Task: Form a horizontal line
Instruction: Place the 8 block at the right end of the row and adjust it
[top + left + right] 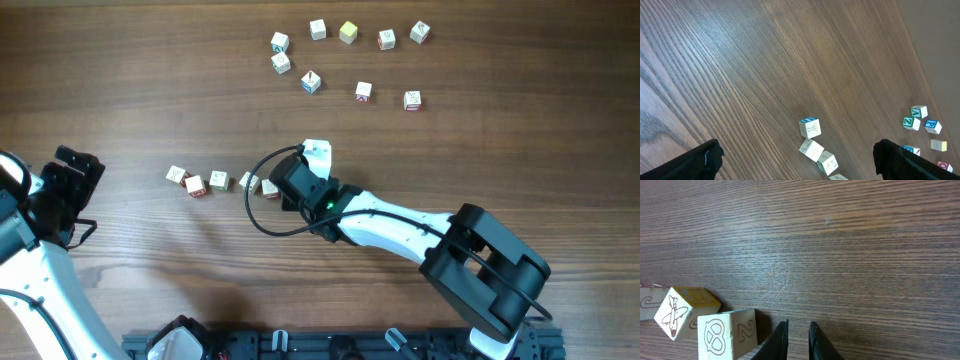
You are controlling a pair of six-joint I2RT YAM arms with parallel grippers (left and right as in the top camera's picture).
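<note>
Just left of the right hand (798,326), fingers nearly together, horizontal line (219,180), its near end beside the fingertips

On the table (480,130) the horizontal line (222,182) lies left of the centre. The right gripper (797,326) is just beside its right end. The left gripper (72,195) is to its left, apart. 9 loose cubes (364,92) lie scattered behind the line, well apart from it.
</note>
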